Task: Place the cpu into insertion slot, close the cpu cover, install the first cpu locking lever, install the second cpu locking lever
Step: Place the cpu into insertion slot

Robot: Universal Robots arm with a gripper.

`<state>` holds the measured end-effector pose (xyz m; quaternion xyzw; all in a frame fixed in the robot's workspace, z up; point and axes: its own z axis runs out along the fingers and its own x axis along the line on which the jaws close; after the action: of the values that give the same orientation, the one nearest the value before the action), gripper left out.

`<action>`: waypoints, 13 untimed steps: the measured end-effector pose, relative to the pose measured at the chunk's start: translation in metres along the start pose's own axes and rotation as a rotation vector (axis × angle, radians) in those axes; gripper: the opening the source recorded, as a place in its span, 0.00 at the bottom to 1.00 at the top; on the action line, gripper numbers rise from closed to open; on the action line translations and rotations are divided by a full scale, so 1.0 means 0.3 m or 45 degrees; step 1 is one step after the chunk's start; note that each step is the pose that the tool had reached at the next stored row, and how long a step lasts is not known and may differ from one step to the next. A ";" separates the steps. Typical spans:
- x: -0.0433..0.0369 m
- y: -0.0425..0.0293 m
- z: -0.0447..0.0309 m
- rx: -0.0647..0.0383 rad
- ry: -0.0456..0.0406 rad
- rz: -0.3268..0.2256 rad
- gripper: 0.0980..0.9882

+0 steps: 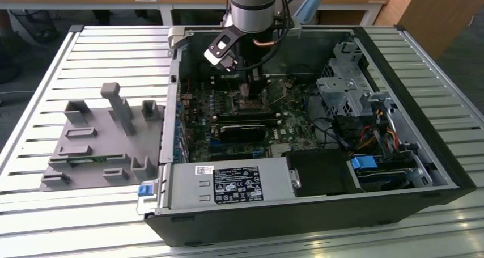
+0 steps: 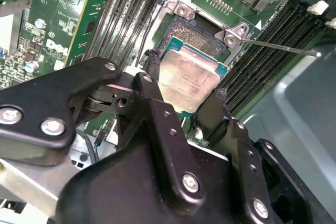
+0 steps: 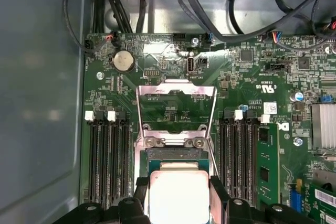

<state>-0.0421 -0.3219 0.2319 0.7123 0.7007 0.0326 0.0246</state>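
Gripper (image 3: 178, 188) downward, cpu (image 2: 189, 80) between fingers (image 2: 211, 115)

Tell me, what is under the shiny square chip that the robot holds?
Under the cpu, gripped between the fingers, lies the insertion slot. Its dark edge and silver rim show. The rest is covered by the cpu, so whether they touch cannot be told.

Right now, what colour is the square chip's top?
Dull silver-grey; the square cpu shows best in second wrist view.

Insertion slot (image 2: 199, 27) open from above, cpu cover (image 3: 176, 87) swung back. Gripper (image 2: 186, 77), clamped on cpu (image 3: 178, 192), occupies that gap. 2 memory slot banks (image 3: 107, 166) flank it; thin lever (image 2: 278, 45) juts over 1 bank.
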 end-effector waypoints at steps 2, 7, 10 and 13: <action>0.001 -0.001 0.009 0.000 0.000 0.000 0.50; 0.002 -0.003 0.023 0.000 0.000 0.000 0.50; 0.002 -0.003 0.029 0.000 0.000 0.000 0.50; 0.002 -0.004 0.038 0.000 0.000 0.000 0.50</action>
<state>-0.0423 -0.3213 0.2203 0.7123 0.7007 0.0327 0.0245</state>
